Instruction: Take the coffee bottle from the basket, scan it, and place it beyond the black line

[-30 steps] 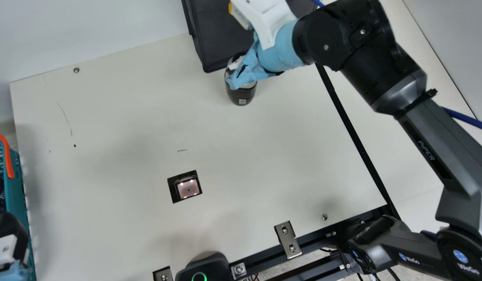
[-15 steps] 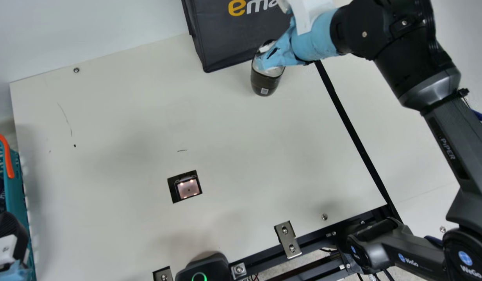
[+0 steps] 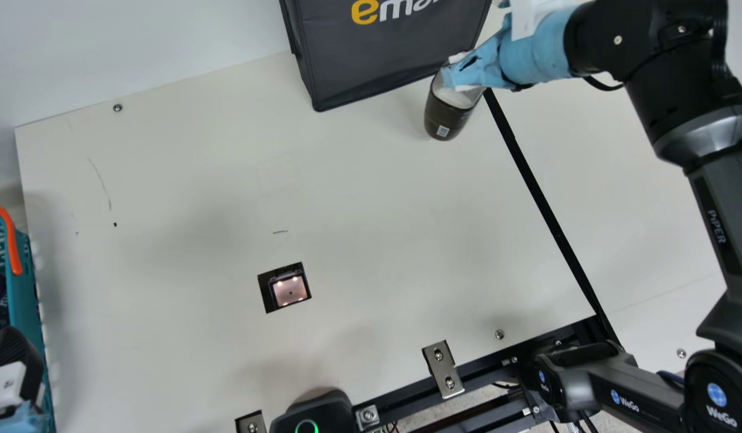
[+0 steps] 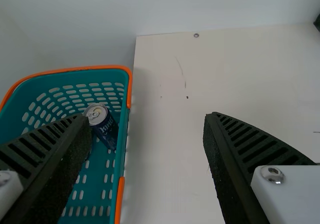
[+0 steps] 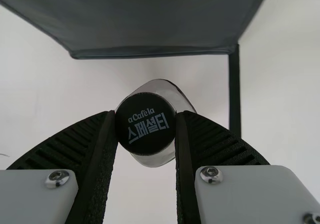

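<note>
In the main view my right gripper [image 3: 458, 75] holds the dark coffee bottle [image 3: 448, 114] upright in front of the black bag, just left of the black line [image 3: 545, 207]. The right wrist view has my right gripper [image 5: 146, 126] shut on the bottle's black cap [image 5: 145, 124], one finger on each side; the black line [image 5: 234, 93] runs alongside. My left gripper [image 3: 16, 385] is over the teal basket [image 3: 31, 300] at the left edge. In the left wrist view, my left gripper [image 4: 145, 139] has its fingers wide apart, above the basket [image 4: 120, 159] rim.
The black bag [image 3: 383, 54] stands at the back, close behind the bottle. A scanner window [image 3: 288, 289] is set in the table [image 3: 196, 180]. A dark can [image 4: 106, 129] sits in the basket. Metal brackets [image 3: 443, 368] line the front edge.
My right arm has carried the bottle to the right along the bag's front, closer to the black line. The left arm has not moved.
</note>
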You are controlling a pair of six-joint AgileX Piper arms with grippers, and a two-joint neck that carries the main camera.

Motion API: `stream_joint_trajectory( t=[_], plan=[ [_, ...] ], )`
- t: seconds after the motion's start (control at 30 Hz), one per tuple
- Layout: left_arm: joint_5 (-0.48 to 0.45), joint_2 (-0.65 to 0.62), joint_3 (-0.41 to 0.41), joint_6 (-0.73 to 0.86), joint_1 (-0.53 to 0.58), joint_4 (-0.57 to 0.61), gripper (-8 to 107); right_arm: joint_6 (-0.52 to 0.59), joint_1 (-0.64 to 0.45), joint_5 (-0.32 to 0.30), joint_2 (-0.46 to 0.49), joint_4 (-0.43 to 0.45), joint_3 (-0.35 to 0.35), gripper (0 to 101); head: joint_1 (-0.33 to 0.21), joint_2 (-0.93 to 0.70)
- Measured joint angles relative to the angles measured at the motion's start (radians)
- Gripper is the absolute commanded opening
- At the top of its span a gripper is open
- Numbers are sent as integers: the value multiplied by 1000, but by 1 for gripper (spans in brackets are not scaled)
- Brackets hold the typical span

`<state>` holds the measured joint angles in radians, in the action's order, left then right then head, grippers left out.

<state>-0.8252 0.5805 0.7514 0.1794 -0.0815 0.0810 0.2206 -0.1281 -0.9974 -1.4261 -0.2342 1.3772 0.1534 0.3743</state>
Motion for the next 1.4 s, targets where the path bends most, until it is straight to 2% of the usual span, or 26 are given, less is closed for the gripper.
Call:
stream_joint_trajectory(
  t=[0.3, 0.7, 1.4],
  plan=[
    [0, 0, 0, 0, 0, 0, 90, 75, -141, -5, 2, -36, -22, 0, 0, 0],
    [0, 0, 0, 0, 0, 0, 90, 184, -333, -17, -29, -71, -10, 0, 2, 0],
    [0, 0, 0, 0, 0, 0, 90, 240, -501, -2, -34, -90, -49, 0, 2, 2]
  ],
)
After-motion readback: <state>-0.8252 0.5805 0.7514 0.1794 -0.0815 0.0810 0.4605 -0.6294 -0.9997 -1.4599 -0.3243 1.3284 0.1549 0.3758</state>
